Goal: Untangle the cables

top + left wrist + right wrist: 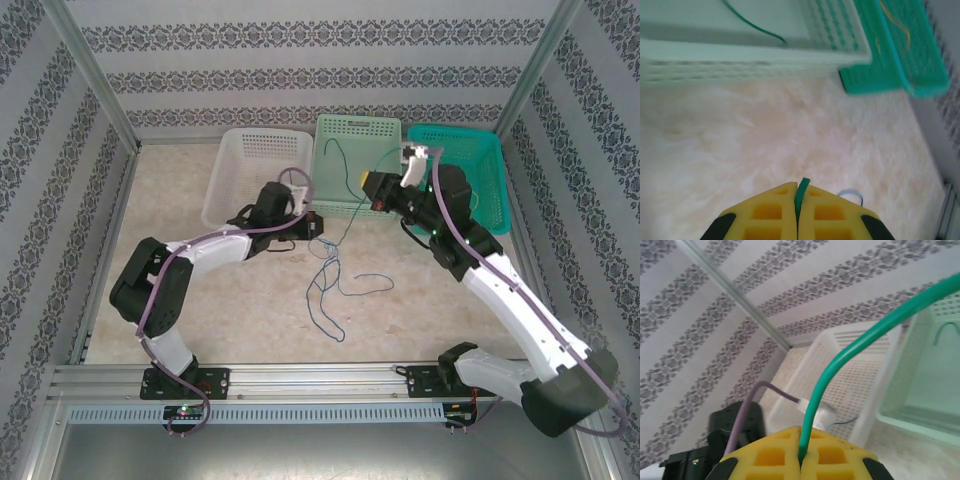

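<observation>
Both grippers are shut on the same green cable (352,208). My left gripper (318,226) hangs low over the table in front of the mint basket (358,128). In the left wrist view its yellow fingers (770,210) pinch a short green end (801,190). My right gripper (368,190) is raised near the mint basket's front rim. The green cable (840,365) rises from its shut pads (835,455) and arcs away to the right. A thin blue cable (322,300) lies in loose loops on the table between the arms. A yellow cable (892,22) lies in the teal basket (920,60).
Three baskets stand in a row at the back: white (250,170), mint and teal (470,160). More green cable (755,27) lies inside the mint one. Patterned walls and metal posts close in the table on three sides. A rail (320,378) runs along the near edge.
</observation>
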You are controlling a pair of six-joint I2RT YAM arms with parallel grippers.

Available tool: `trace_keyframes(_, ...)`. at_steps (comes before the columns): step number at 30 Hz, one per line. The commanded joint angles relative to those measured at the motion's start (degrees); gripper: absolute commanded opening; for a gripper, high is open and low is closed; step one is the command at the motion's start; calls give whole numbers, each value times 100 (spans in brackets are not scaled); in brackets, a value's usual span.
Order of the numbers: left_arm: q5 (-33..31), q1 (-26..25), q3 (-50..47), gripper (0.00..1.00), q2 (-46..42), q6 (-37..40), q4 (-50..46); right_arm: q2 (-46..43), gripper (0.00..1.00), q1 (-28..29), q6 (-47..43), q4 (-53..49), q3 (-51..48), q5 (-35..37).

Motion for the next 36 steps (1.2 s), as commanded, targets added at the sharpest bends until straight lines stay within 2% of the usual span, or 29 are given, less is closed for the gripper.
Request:
trace_keyframes(1,-265,340,-739,0,-133,-1862,2113,-593,0,-58,73,593,-563,1159)
trace_keyframes(7,-479,452,-1136,0,272,-3350,3539,-1275,0,74,-56,953,-1241,1922)
trace_keyframes(9,-344,443,-999,0,387,-3422,3641,-1252,0,65,-77,835,-1195,1814)
trace_keyframes(11,-243,443,-797,0,336,-3228,3330,-1145,0,84,-124,716,-1069,1634)
trace_keyframes(12,-205,437,-720,4,276,-3108,3147,-1101,0,82,-155,664,-1016,1601)
trace_keyframes(15,-148,442,-474,25,-36,-2625,2461,-1022,0,64,-228,667,-877,1570)
trace_keyframes(16,-129,443,-383,36,-158,-2439,2162,-996,0,35,-245,649,-811,1553)
trace_keyframes(18,-101,433,-232,51,-380,-2080,1687,-945,0,-21,-273,574,-664,1520)
trace_keyframes(19,-101,429,-152,65,-500,-1888,1404,-928,0,-59,-277,550,-595,1497)
trace_keyframes(20,-122,430,-81,74,-588,-1723,1133,-912,0,-88,-279,534,-539,1491)
trace_keyframes(22,-156,429,73,81,-800,-1293,551,-872,0,-152,-244,512,-426,1502)
trace_keyframes(26,-51,321,247,84,-1090,-302,-440,-759,0,-180,-106,532,-257,1437)
trace_keyframes(30,80,-110,492,82,-1076,1014,-1553,-668,0,-190,15,615,-129,1367)
trace_keyframes(32,59,-331,422,81,-1076,1335,-1668,-650,0,-194,56,624,-82,1357)
trace_keyframes(36,301,-492,244,80,-912,1384,-1350,-638,0,-199,123,705,-10,1343)
